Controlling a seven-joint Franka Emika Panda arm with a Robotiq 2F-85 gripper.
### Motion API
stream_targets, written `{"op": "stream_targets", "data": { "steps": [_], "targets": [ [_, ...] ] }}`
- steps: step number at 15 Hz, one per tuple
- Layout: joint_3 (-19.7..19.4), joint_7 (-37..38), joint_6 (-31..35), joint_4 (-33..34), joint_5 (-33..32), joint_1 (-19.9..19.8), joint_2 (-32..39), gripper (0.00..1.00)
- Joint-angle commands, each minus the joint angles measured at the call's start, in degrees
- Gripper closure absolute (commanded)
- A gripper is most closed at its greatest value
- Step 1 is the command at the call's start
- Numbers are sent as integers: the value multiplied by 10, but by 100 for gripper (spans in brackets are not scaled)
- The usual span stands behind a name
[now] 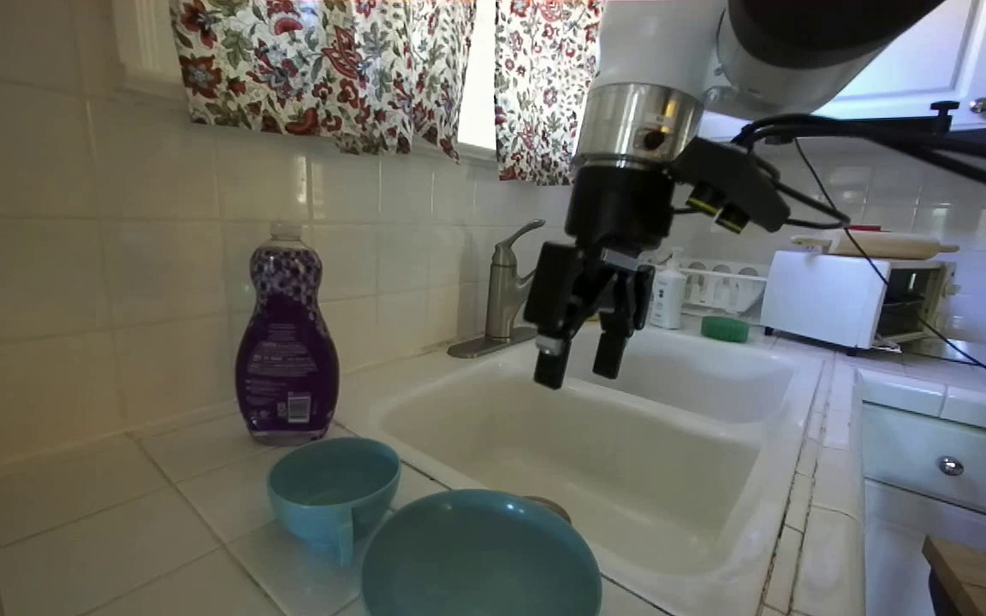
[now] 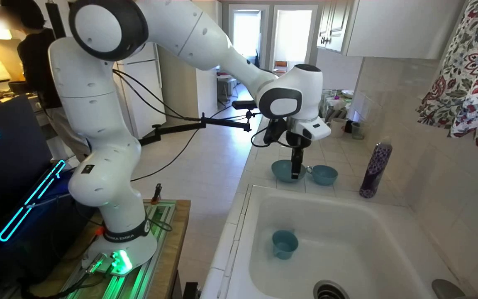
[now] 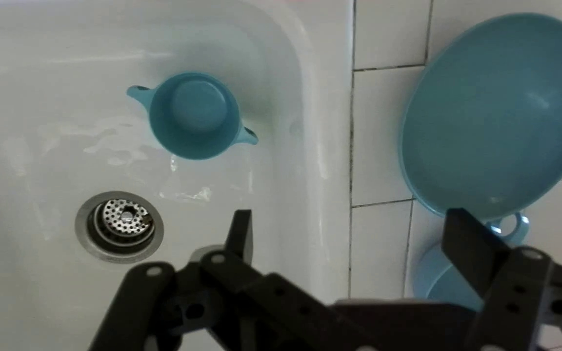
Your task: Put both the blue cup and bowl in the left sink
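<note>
Both teal | blue cup [image 3: 195,117] two-handled | bowl [image 3: 498,117] broad, shallow | pincer [image 1: 579,366] spread wide, empty

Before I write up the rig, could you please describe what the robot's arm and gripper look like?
The arm is smooth, rounded and white, with black joint rings and a lower black band lettered EMIKA. A shiny metal collar joins it to the black gripper, which has two blunt, blocky fingers. Black cables run alongside.
</note>
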Motion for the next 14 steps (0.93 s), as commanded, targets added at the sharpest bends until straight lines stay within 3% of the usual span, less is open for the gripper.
{"op": "stream_targets", "data": {
  "steps": [1, 6, 14],
  "targets": [
    [6, 58, 52, 56, 27, 20, 75, 0],
    [1, 86, 110, 114, 43, 40, 150, 0],
    [-4, 88, 117, 201, 68, 45, 231, 0]
  ]
}}
